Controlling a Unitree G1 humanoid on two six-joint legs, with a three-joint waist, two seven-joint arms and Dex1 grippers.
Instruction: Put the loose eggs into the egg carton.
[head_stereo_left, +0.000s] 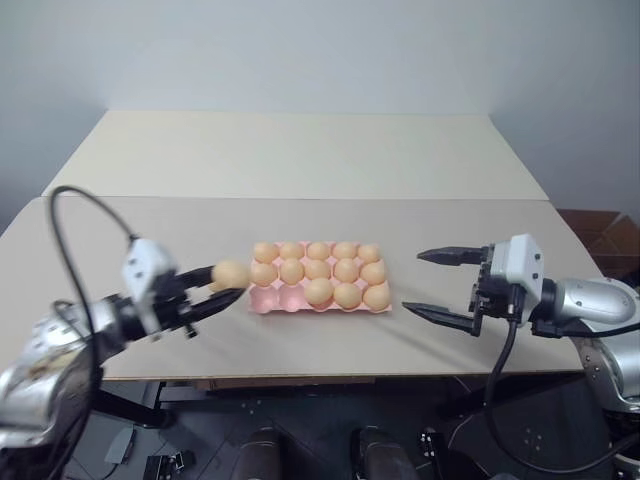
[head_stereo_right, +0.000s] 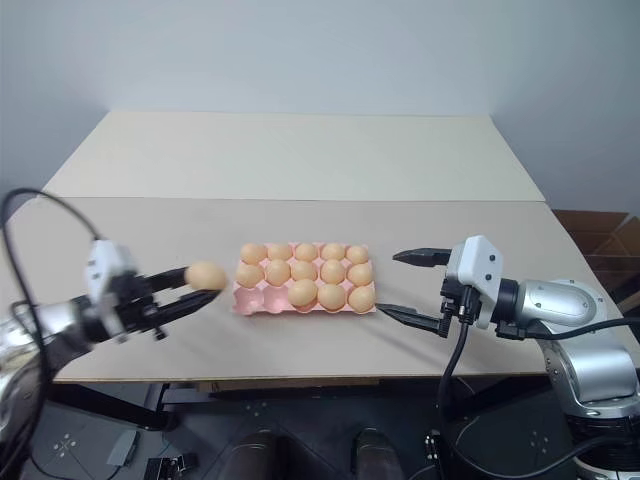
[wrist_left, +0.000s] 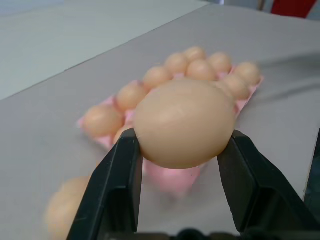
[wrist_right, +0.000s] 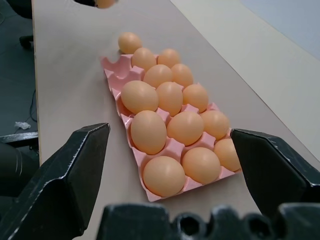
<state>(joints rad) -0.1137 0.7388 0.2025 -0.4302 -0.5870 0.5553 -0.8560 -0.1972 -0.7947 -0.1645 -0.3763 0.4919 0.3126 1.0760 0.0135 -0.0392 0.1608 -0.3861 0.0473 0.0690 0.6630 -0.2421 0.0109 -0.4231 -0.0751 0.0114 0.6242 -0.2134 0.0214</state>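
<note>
We see left gripper (head_stereo_left: 222, 290) grasping egg (head_stereo_left: 231, 273) left of egg carton (head_stereo_left: 268, 301); right gripper (head_stereo_left: 437, 285) released. Left wrist view adds loose egg (wrist_left: 67, 206) on table (head_stereo_left: 300, 150), lower left.

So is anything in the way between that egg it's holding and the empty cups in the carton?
Nothing visible. The held egg hangs just left of the carton, whose two empty cups are at its near-left corner. Only bare table lies between.

no readable text, labels, brands or numbers on anything in view.
</note>
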